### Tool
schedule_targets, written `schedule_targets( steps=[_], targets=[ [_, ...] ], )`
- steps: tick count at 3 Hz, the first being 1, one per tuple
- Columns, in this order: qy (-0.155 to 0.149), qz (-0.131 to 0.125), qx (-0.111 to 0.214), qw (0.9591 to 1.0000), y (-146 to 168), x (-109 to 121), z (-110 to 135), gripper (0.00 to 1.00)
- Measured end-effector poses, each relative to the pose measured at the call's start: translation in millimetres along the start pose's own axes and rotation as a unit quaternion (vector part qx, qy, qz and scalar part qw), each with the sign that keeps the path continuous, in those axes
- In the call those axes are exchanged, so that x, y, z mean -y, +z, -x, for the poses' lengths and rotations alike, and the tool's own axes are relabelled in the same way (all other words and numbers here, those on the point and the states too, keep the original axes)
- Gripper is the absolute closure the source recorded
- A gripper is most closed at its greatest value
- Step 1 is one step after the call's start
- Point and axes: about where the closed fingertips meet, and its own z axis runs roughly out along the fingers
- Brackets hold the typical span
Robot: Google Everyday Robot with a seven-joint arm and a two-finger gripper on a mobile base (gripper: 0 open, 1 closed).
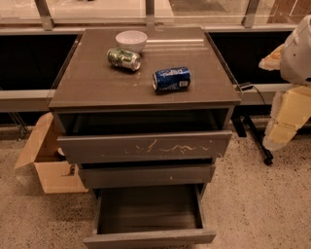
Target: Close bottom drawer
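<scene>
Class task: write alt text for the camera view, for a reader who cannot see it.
A grey three-drawer cabinet stands with its bottom drawer pulled furthest out; the robot's gripper hangs at the right edge, apart from it. On top sit a white bowl, a green can and a blue can, both cans on their sides.

The white arm (299,48) is bent at the right edge, its pale tool (282,129) hanging downward beneath it.

Behind the bench's (97,82) back edge you see windows (97,7) with grey metal mullions (43,12) above a low grey ledge (24,99). The floor (252,204) is speckled terrazzo. An open cardboard box (46,160) sits off the left edge. A black castered stand leg (257,141) and the gripper (286,116) are off the right edge.
</scene>
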Motion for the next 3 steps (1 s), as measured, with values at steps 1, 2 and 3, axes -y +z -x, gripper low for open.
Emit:
schedule_targets(
  steps=[1, 2, 3],
  targets=[
    [0.000, 0.000, 0.000, 1.0000, 0, 0, 0, 0.00],
    [-0.009, 0.009, 0.001, 0.9999, 11, -4, 10, 0.00],
    [-0.031, 0.044, 0.028, 0.9982, 52, -23, 30, 0.00]
  ],
)
